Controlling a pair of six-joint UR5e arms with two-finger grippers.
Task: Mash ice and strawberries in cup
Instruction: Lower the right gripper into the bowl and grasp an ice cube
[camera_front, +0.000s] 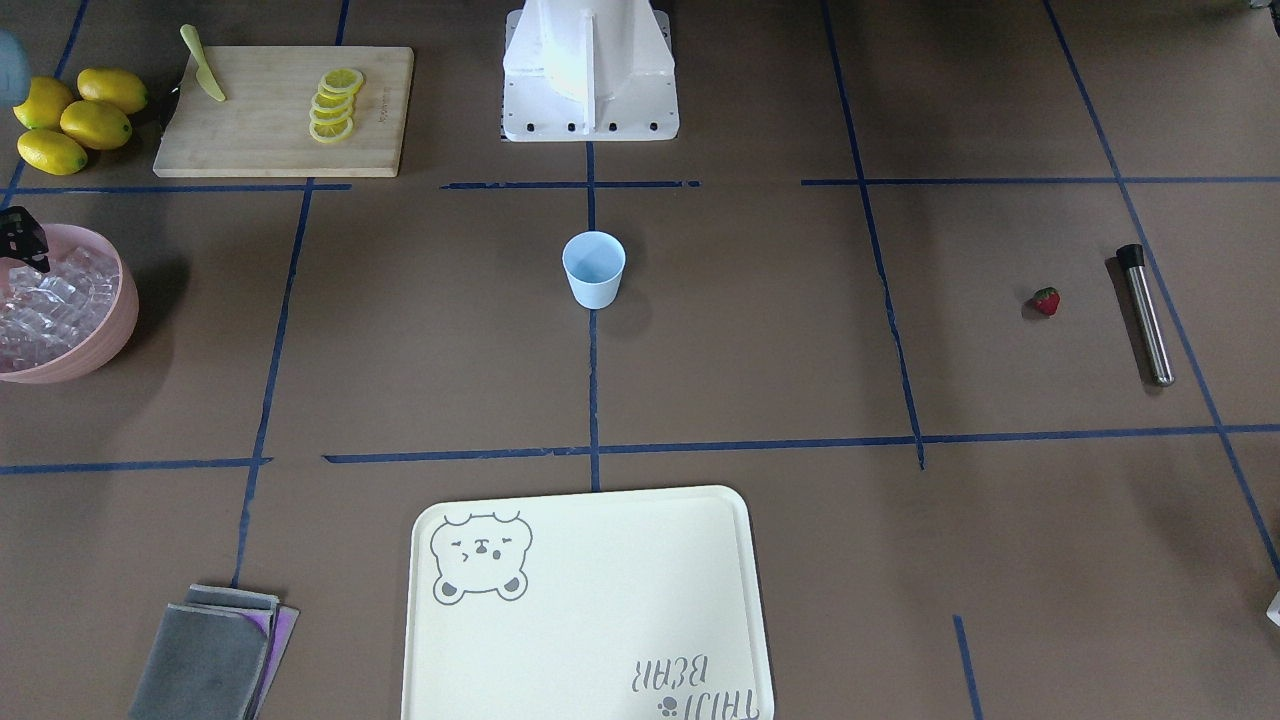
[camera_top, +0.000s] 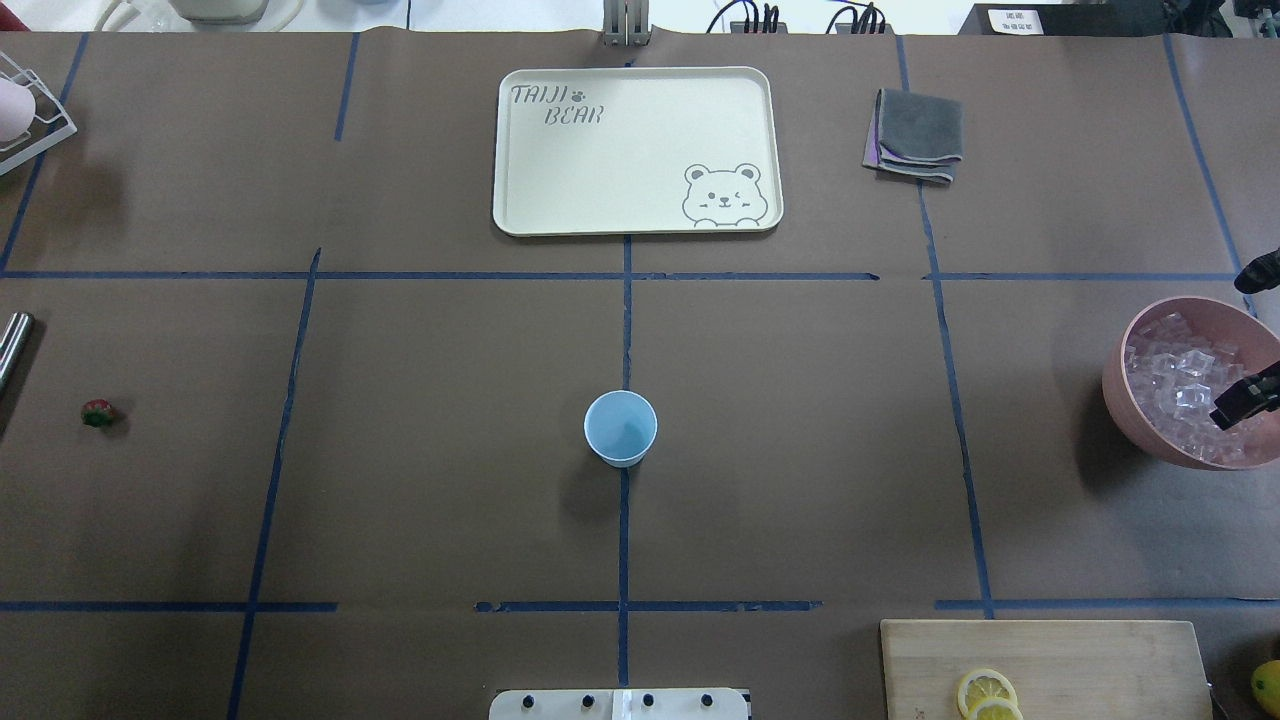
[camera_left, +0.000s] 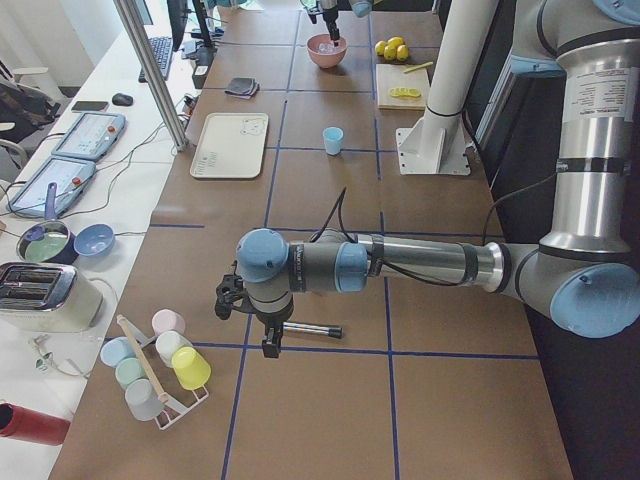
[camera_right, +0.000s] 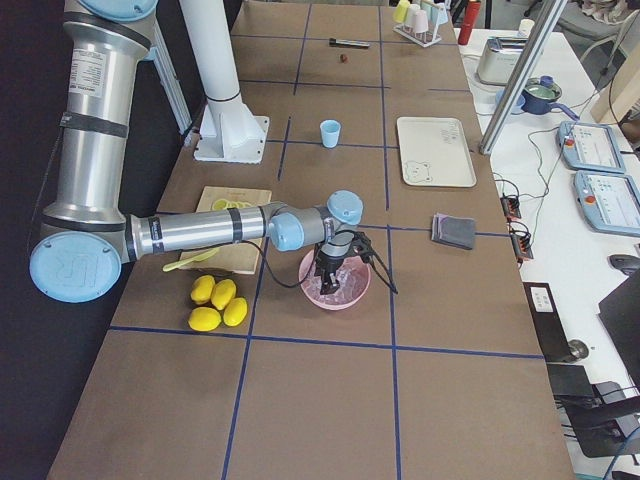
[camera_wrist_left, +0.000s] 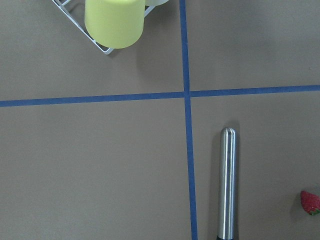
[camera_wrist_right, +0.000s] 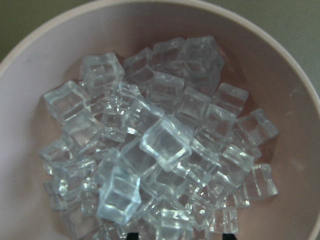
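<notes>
The pale-blue cup (camera_top: 620, 428) stands upright in the middle of the table and looks empty. The ice (camera_wrist_right: 160, 145) fills a large pink bowl (camera_top: 1120, 390) at the table's right end. My right gripper (camera_top: 1250, 340) hangs open over the ice, with only its fingertips showing at the bottom of the right wrist view. The strawberry (camera_front: 1046, 301) lies at the table's left end beside a steel muddler (camera_front: 1145, 315). Both show in the left wrist view, strawberry (camera_wrist_left: 310, 202) and muddler (camera_wrist_left: 227, 185). My left gripper (camera_left: 258, 330) hovers near the muddler. It is wide open.
A wooden cutting board (camera_front: 260, 140) with lemon slices (camera_front: 334, 104) and a yellow-green knife (camera_front: 204, 72) lies near the bowl, with whole lemons (camera_front: 75, 120) beside it. A cream tray (camera_top: 600, 180) and folded grey cloth (camera_top: 915, 135) lie across the table. A rack of cups (camera_left: 160, 365) stands past the muddler.
</notes>
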